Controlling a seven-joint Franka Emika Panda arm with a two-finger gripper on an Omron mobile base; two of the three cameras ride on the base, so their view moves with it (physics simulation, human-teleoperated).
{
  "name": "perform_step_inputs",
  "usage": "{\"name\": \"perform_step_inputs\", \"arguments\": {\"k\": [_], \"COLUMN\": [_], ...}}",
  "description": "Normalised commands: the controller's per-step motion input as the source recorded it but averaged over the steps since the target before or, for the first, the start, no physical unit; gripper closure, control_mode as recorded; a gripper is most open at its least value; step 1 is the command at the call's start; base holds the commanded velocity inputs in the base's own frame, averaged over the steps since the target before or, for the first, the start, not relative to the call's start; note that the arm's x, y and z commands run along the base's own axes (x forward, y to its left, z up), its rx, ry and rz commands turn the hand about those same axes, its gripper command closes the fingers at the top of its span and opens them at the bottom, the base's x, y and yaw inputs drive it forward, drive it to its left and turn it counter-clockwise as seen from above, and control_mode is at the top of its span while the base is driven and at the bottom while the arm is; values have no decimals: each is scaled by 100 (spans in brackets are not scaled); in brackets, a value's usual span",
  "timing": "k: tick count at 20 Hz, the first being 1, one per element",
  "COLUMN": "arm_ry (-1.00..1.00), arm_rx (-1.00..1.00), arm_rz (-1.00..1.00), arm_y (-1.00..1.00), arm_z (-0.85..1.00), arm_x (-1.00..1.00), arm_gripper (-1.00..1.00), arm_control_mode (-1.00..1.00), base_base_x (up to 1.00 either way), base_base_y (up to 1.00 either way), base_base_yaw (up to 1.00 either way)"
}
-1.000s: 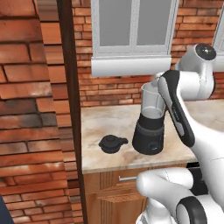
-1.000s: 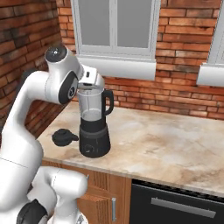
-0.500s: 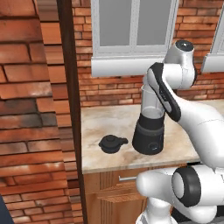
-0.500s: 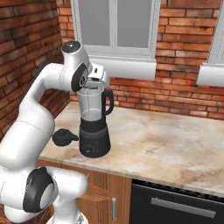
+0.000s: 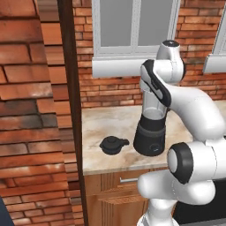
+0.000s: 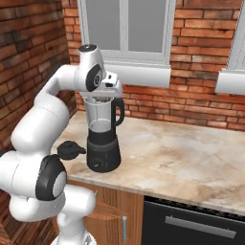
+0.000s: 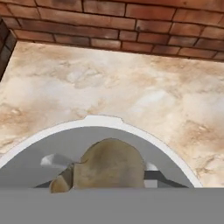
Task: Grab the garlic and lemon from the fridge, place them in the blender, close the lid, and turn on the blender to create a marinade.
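The camera looks down into the blender [image 7: 131, 131] jar's pale round rim. A tan, lumpy garlic [image 7: 109, 166] sits between the gripper's fingers. Beyond lies the marbled worktop [image 7: 131, 83], backed by a brick wall [image 7: 131, 26].

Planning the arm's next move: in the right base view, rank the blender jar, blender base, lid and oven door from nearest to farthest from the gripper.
1. Blender jar: directly under the gripper.
2. Blender base: below the jar.
3. Lid: on the counter, left of the base.
4. Oven door: low right, under the counter.

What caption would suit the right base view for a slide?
The gripper sits at the mouth of the open blender, while the lid lies on the counter beside it.
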Motion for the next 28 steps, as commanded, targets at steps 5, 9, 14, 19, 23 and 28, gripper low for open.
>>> {"name": "perform_step_inputs", "arguments": {"k": [5, 9, 14, 19, 23, 28], "arm_ry": [5, 0, -18, -23, -23, 8], "arm_rx": [-3, -3, 2, 7, 3, 1], "arm_rz": [1, 2, 12, 19, 21, 11], "arm_y": [0, 0, -19, -30, -20, 0], "arm_z": [-65, -68, -34, -18, 14, -41], "arm_x": [1, 1, 22, 2, 10, 66], "arm_gripper": [100, 100, 100, 100, 100, 100], "arm_control_mode": [-100, -100, -100, -100, -100, -100], "base_base_x": [0, 0, 0, 0, 0, 0], "base_base_y": [0, 0, 0, 0, 0, 0], "base_base_yaw": [0, 0, 0, 0, 0, 0]}}
